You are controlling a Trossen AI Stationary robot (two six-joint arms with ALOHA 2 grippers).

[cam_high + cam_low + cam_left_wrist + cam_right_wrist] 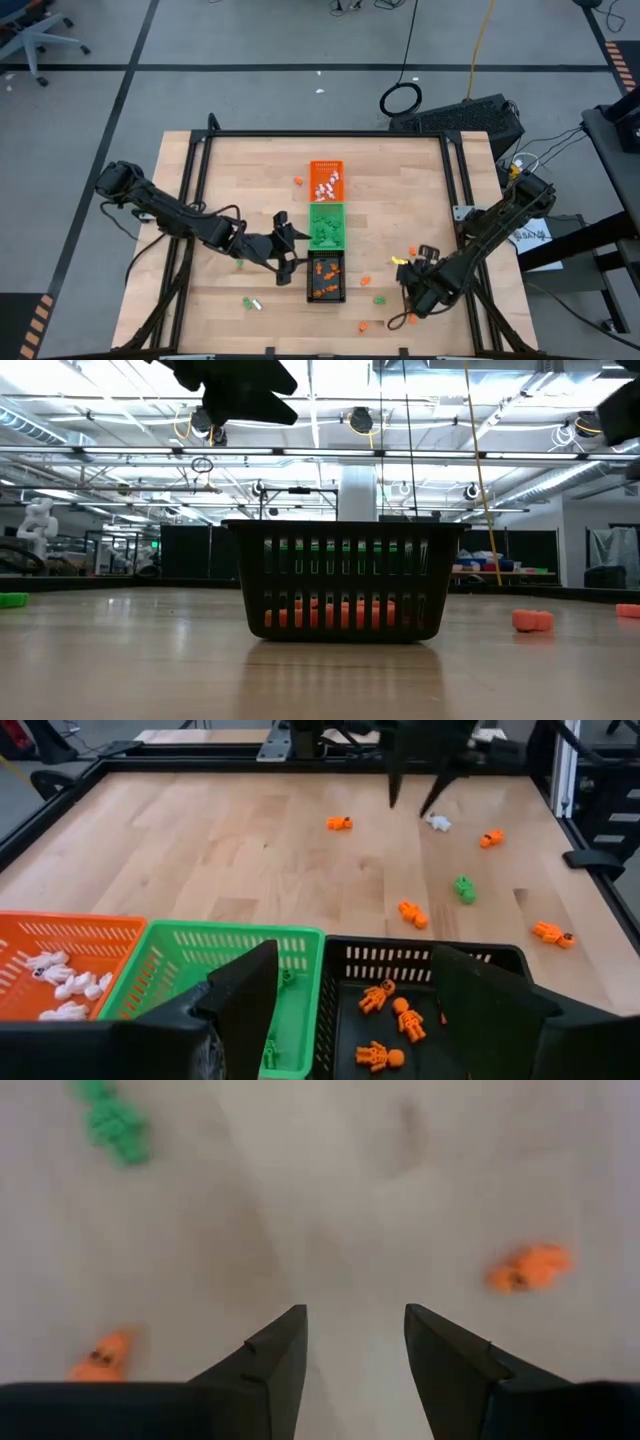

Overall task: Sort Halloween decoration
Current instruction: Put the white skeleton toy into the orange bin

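Three small trays stand in a row mid-table: orange [325, 178] with white trinkets, green [326, 225] with green ones, black [326, 275] with orange ones [385, 1020]. Loose pieces of Halloween decoration lie around them: orange [339, 822], green [464, 888], white [437, 821]. My left gripper [293, 245] hovers open at the left side of the green and black trays, its fingers [245, 1000] empty. My right gripper [420, 258] points down, open, above bare table to the right of the black tray, with an orange trinket [530, 1267] and a green one [115, 1125] lying nearby.
More trinkets lie near the table's front edge: green and white [250, 302], orange [362, 325]. One orange piece [298, 181] sits left of the orange tray. A black metal frame [330, 133] borders the table's far and side edges.
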